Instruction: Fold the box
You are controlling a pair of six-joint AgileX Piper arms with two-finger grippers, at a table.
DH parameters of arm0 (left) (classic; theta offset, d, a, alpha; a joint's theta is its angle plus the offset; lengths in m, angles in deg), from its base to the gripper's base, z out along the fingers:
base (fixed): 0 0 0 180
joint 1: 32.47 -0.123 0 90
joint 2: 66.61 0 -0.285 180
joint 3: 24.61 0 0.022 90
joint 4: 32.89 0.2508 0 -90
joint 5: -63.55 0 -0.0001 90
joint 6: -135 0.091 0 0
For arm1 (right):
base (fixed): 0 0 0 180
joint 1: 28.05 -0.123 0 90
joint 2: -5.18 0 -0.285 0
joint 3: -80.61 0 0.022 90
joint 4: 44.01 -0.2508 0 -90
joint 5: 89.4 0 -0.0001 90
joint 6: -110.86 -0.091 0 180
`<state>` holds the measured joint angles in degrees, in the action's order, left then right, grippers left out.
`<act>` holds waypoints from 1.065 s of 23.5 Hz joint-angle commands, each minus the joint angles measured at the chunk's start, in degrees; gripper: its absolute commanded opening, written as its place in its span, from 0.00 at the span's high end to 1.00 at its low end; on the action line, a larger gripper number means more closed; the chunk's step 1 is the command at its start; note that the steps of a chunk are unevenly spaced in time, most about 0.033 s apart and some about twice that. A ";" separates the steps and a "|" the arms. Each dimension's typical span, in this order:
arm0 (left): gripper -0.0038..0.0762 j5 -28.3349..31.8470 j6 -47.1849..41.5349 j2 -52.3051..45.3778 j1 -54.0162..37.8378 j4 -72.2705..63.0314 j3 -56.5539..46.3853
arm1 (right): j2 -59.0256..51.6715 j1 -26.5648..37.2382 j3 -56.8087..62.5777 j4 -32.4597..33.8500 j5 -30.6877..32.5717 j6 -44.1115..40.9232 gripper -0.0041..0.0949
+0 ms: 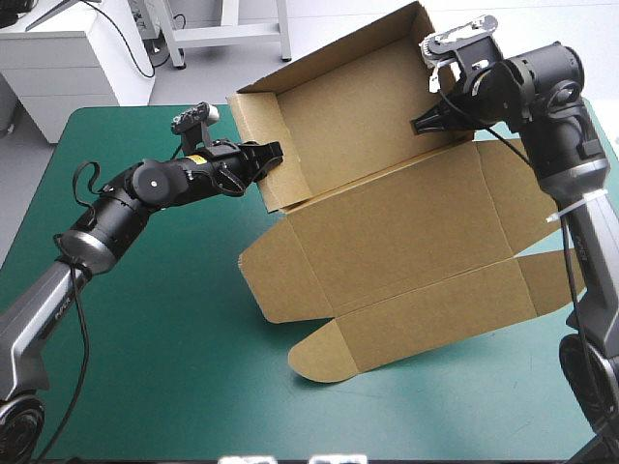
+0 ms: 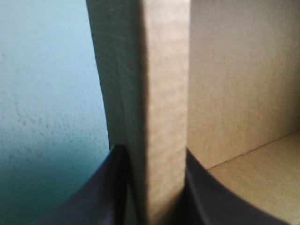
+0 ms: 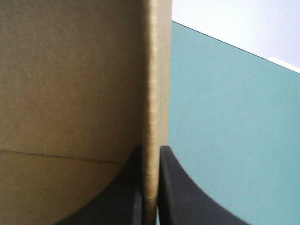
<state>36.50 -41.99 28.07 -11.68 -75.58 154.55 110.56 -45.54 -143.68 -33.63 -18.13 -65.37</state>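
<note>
The brown cut-sheet corrugated-board box (image 1: 387,232) is sitting across the middle and right of the teal-green table cover (image 1: 145,367). Its tray half (image 1: 358,116), with raised walls, is pointing toward 12 o'clock, and its flat lid panel (image 1: 406,232) with rounded flaps (image 1: 324,360) is spreading toward 5 o'clock. The left gripper (image 1: 274,155), with two broad black fin-shaped fingers, is pinching the tray's 9 o'clock side wall (image 2: 164,117), the board sandwiched tightly between the fingers. The right gripper (image 1: 423,123) is clamping the 3 o'clock side wall (image 3: 154,93) in the same way. Gripping opposite walls is probably keeping them upright and square while the tray appears to be tipped up, so the walls are not falling open and the lid is lying free for a further fold. No brand, print or label is showing on the board in any view. A small yellow sticker (image 1: 197,159) is sitting on the left arm near its wrist, but its writing is too small to read, and the faint lettering (image 1: 60,304) on that arm's grey lower link is proving just as illegible
</note>
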 commanded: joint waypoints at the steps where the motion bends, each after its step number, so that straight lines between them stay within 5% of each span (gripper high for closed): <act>1: 0.96 0.66 0.32 -2.17 0.36 -2.67 1.76 | -3.00 -0.17 -2.15 -0.27 0.34 -0.63 0.97; 8: 0.96 -1.90 0.32 -1.71 0.36 -1.46 4.18 | -2.53 -0.17 -2.15 1.85 0.34 -2.67 0.97; 25: 0.96 -30.13 -13.05 10.60 0.36 18.60 29.38 | 0.42 -0.03 8.28 -2.50 0.37 -11.65 0.97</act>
<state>10.03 -54.69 39.41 -12.33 -54.11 178.60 113.10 -45.59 -137.37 -34.72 -18.09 -75.34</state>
